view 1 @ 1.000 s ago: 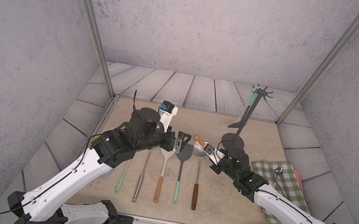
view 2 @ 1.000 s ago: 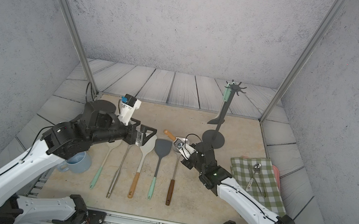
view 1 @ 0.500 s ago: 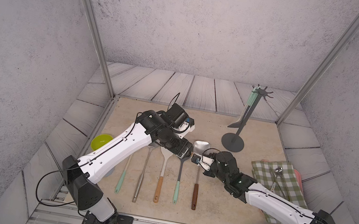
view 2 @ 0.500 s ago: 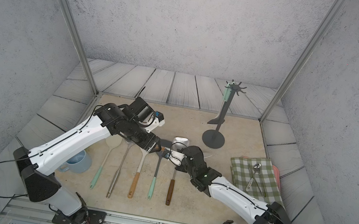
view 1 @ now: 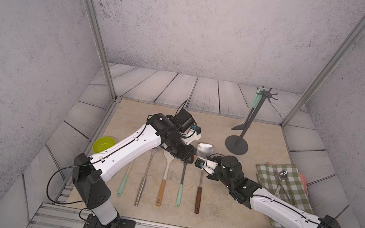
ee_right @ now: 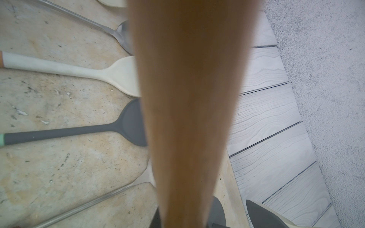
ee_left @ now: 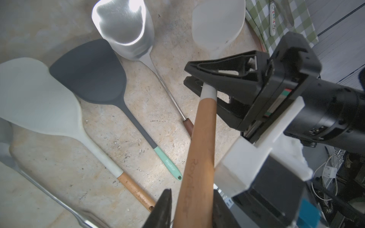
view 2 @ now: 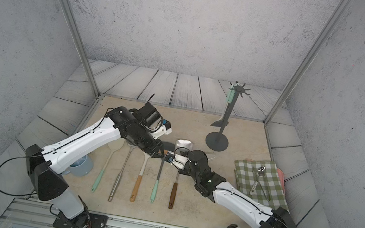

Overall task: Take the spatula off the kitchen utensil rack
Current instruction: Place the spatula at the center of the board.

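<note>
Hovering over the middle of the worktop (view 1: 217, 209), the spatula (ee_left: 199, 148) is clamped at its white neck by the right gripper (ee_left: 197, 82). The left gripper (ee_left: 189, 209) brackets the wooden handle, though I cannot tell if it grips. The rack (view 1: 236, 145) stands well apart, near the far right corner.

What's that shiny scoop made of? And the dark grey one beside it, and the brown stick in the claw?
The shiny silver turner looks like polished metal, probably steel: it mirrors the light. The mint-tipped dark grey spatula looks like matte silicone or plastic: no glare. The white spatula in the right claw has a light-brown handle, seemingly smooth wood by its tan colour.
</note>
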{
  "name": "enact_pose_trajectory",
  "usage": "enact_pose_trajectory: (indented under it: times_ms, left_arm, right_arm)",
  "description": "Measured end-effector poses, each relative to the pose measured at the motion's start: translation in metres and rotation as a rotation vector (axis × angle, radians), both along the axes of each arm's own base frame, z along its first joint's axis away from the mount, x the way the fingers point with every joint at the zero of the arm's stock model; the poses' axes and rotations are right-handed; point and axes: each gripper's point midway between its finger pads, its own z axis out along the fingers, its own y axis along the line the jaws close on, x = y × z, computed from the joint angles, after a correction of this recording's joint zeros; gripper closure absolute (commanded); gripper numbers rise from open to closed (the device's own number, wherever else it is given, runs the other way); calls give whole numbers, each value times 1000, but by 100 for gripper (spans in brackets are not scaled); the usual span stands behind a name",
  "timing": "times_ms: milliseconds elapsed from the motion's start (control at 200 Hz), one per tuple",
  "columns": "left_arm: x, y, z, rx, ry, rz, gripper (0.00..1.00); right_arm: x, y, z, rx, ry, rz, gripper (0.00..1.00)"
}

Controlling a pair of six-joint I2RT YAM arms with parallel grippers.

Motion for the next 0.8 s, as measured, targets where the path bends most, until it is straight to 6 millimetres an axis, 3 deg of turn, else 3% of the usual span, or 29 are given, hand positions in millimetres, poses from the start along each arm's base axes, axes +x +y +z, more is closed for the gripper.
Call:
enact_pose_trajectory:
  times_ms: [110,240,325,525,646,801]
  left_arm:
    - [-2,-3,-4,-6,25,-13,78]
    - [-8,-4,-4,-18,48,-43,99]
    - [-9,-4,-5,-16,58,-46,100]
    - [-8,-4,-8,-7,68,-31,100]
    - [0,-5,-8,-14,49,16,100]
    - [6,-6,-3,-59,9,85,100]
  right_arm:
    - [-2,0,-1,-5,-3,5,100]
    - [-5,1,-3,-4,-1,15,100]
    - [-6,2,-4,-6,1,17,97]
    - [-6,1,-5,-5,-3,0,61]
    - [-4,0,6,29,-31,-37,43]
    - [-5,-12,24,119,-25,-137,35]
